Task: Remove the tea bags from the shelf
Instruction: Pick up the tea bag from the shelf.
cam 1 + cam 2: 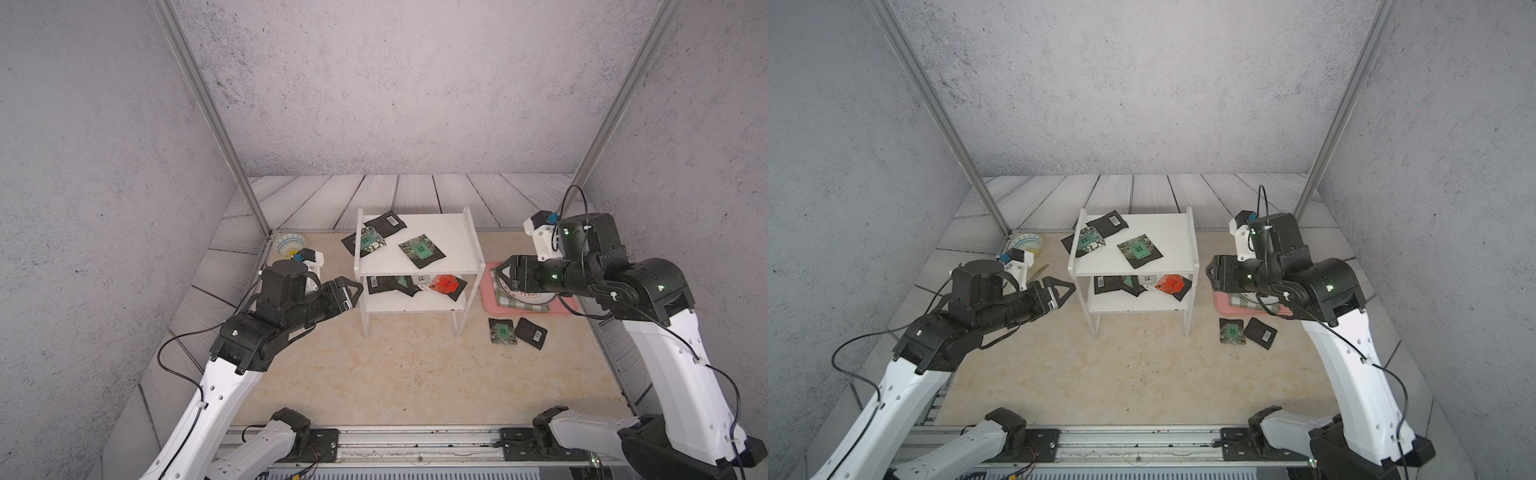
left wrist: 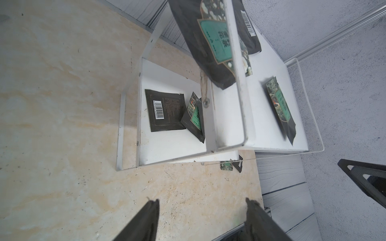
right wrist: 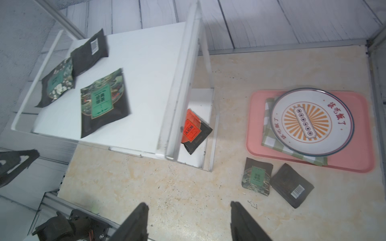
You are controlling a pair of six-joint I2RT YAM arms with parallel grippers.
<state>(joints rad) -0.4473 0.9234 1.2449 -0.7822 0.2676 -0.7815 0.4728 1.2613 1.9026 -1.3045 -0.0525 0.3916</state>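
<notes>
The shelf (image 1: 440, 232) stands in the middle of both top views, and most of the tea bags (image 1: 388, 222) lie on it. Three or four are on the upper board, one green sachet (image 1: 422, 251) near its front edge. Several more are on the lower board, with the red-orange sachet (image 1: 446, 284) at its right end. Two removed sachets (image 1: 503, 331) lie on the desk (image 1: 374, 374) at lower right of the shelf, just below the pink tray (image 1: 485, 297). The left tool (image 1: 355, 291) hangs at the left side of the shelf, about level with the upper board. The right tool (image 1: 503, 272) hangs at the right side, above the tray. Both have their jaws apart with nothing between them. The step seems to be the reach for a next sachet. This probably calls for a reach down to the upper board and a pinch on a thin edge.
</notes>
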